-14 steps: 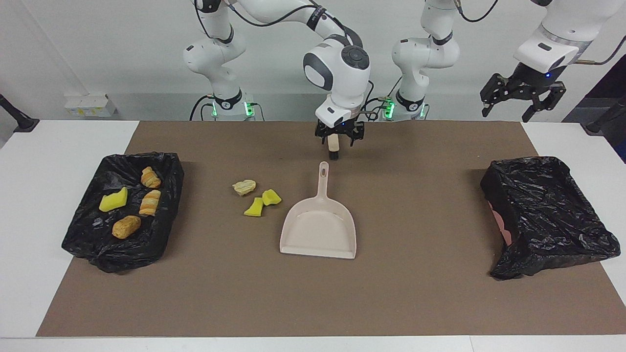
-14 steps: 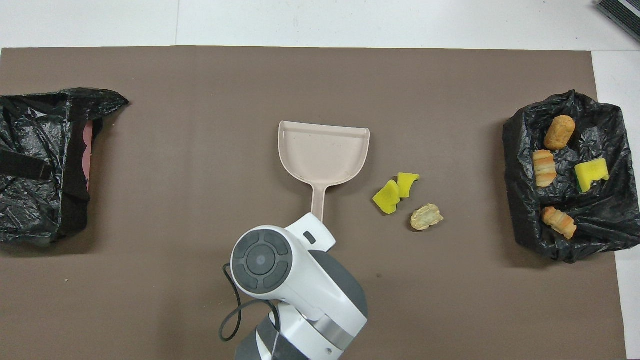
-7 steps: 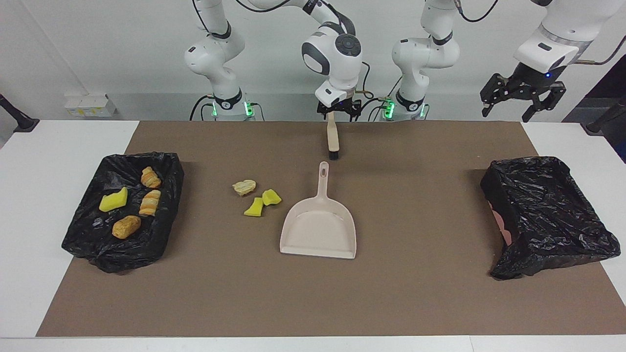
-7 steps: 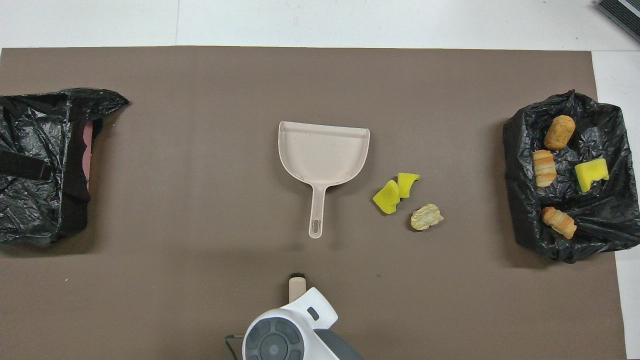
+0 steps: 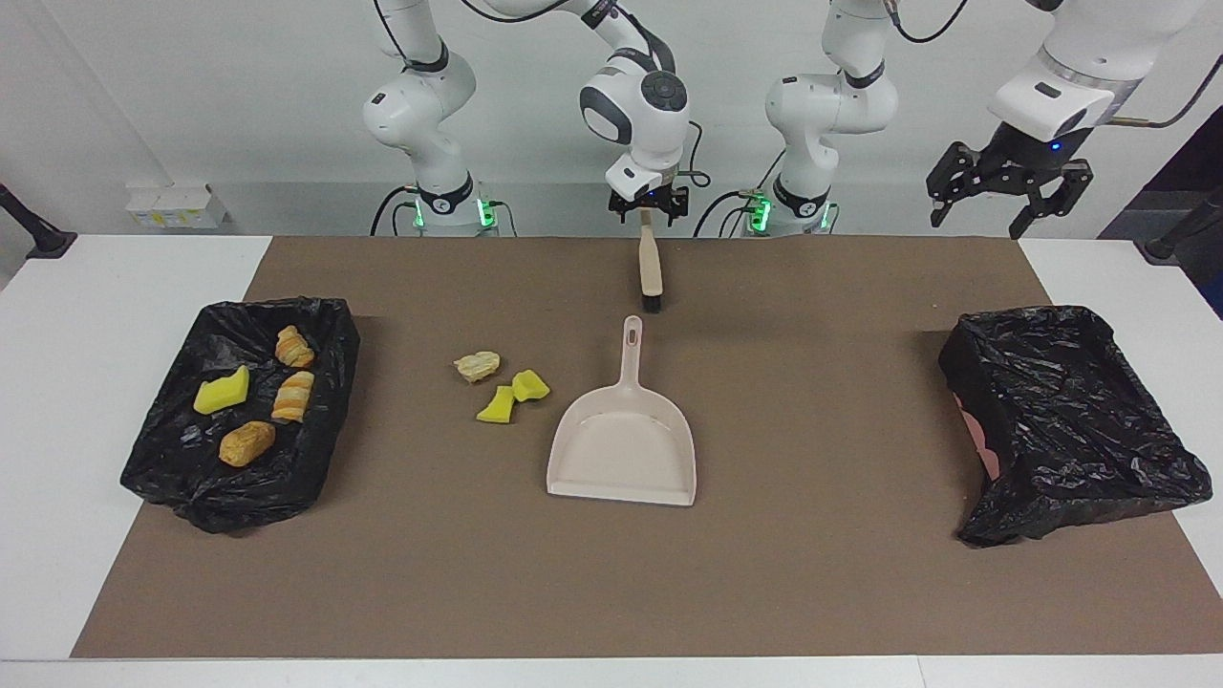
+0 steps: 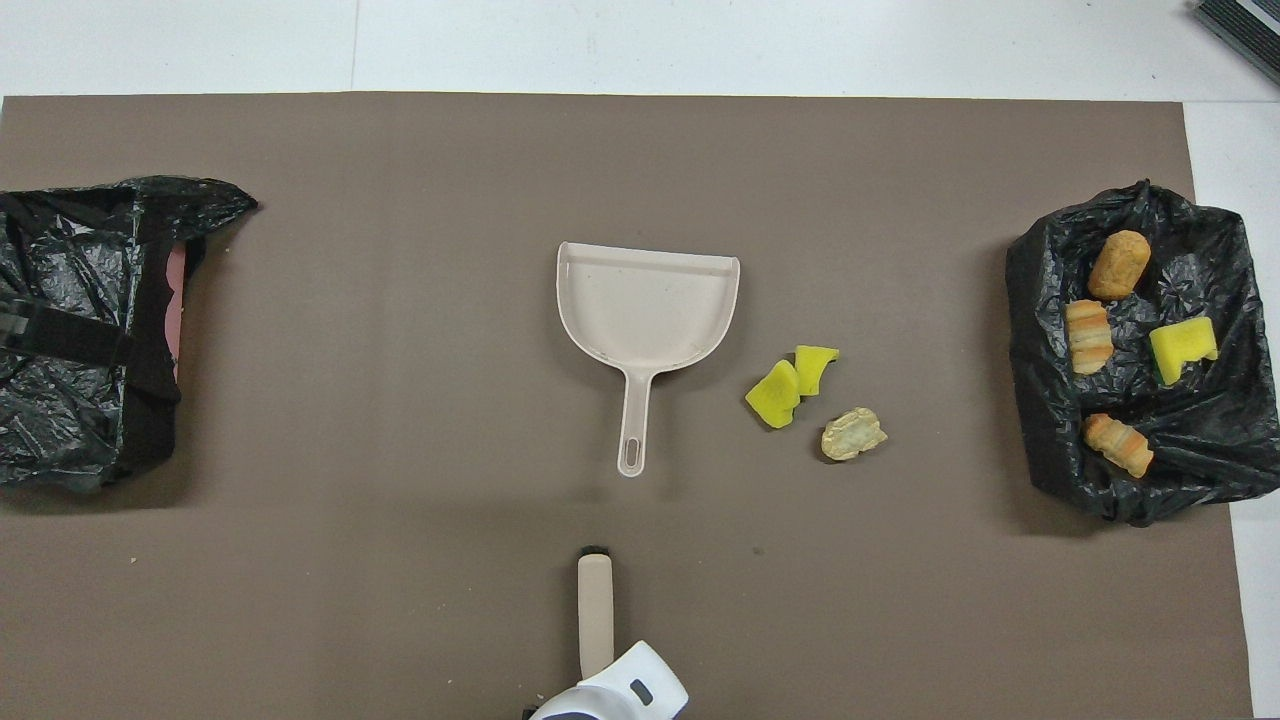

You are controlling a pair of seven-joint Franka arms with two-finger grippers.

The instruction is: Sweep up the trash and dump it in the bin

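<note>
Fingers of the right gripper are spread apart above the brush, at its handle end nearest the robots; nothing is held. Fingers of the left gripper are also apart and empty, raised near the black-lined bin at the left arm's end of the table, where that arm waits. The dustpan is laid mid-table, its handle pointing to twelve o'clock in the facing view toward the brush. Three scraps of trash are seen at about ten o'clock from the pan. More scraps are lying in a second black-lined bin. Judged advice: the brush is best gripped mid-handle, and the pan mouth turned toward the scraps.
</note>
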